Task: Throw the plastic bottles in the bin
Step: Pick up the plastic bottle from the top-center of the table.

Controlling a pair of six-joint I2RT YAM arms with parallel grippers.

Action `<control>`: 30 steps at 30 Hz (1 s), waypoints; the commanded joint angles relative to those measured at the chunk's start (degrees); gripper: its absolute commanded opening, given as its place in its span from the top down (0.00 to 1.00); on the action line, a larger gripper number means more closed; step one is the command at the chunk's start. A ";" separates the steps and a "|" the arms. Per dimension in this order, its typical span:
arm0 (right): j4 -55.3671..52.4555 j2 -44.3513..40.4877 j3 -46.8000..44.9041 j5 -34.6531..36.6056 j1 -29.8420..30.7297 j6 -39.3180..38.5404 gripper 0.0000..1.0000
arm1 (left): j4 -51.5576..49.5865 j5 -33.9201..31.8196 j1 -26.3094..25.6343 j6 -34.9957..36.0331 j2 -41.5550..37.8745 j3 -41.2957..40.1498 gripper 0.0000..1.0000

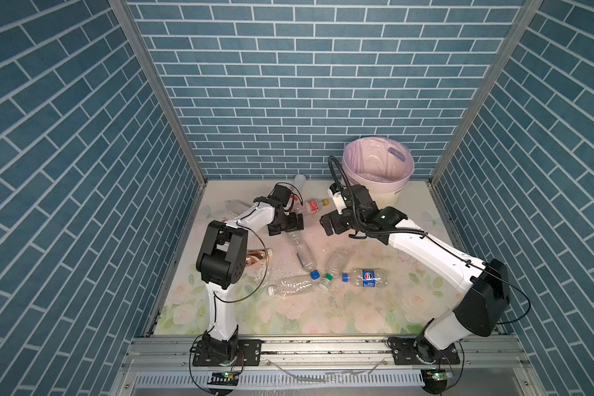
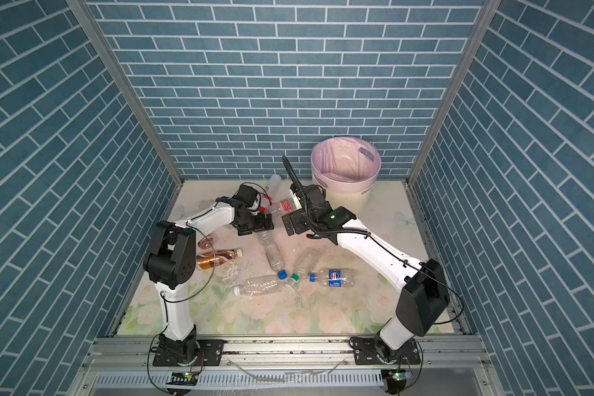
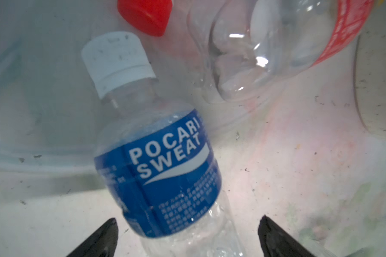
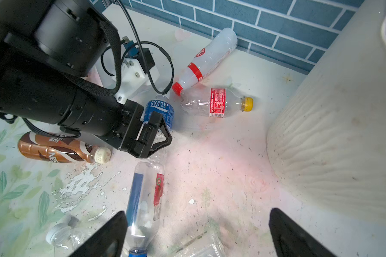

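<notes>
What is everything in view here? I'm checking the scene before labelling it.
Cream-white ribbed plastic bin with pink liner: one, back right corner.
Clear plastic Pocari Sweat bottle: one, blue label, white cap, lying straddled by the left pincer.
Clear red-labelled bottle: one, yellow cap, lying beside the Pocari bottle.
White plastic bottle: one, red cap, lying by the back wall.
Brown coffee bottles: seemingly two, left side.
Clear crumpled bottles: four, blue, green and white caps, table's middle.
Floral table: one, underneath.
Blue brick-pattern walls: three, around.
Left pincer: black, open.
Right pincer: black, open, empty.

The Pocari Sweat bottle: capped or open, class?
Capped. The Pocari Sweat bottle has a white cap on its neck, shown in the left wrist view.
</notes>
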 commanded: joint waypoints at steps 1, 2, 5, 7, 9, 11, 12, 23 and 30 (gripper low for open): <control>2.19 -1.40 -2.15 -1.22 -0.45 2.29 0.01 | -2.38 -2.89 -0.18 1.92 1.13 1.35 0.05; 2.44 -1.34 -2.26 -1.34 -0.45 2.46 0.01 | -2.27 -3.15 -0.18 2.14 1.29 1.39 0.07; 2.92 -1.12 -2.59 -1.97 -0.60 3.03 0.01 | -2.22 -2.97 -0.25 2.45 1.72 1.56 0.16; 3.12 -1.14 -2.81 -2.15 -0.66 3.26 0.01 | -2.21 -2.69 -0.27 2.69 1.83 1.57 0.21; 3.11 -1.08 -2.83 -2.09 -0.81 3.46 0.01 | -2.14 -2.34 -0.27 3.24 1.62 1.65 0.29; 3.33 -1.22 -2.79 -2.25 -0.98 3.86 0.01 | -1.26 -0.97 -0.26 3.99 0.70 1.49 0.33; 3.41 -1.32 -2.80 -2.59 -1.14 4.23 0.01 | -0.56 -0.05 -0.27 4.35 -0.18 1.10 0.35; 2.57 -1.84 2.84 -6.40 -4.47 11.17 0.01 | 8.80 7.77 -0.27 9.26 -12.36 -2.31 0.39; 6.13 -1.71 8.17 -13.16 -8.74 19.52 0.02 | 21.49 11.46 -0.27 11.64 -22.30 -8.83 0.39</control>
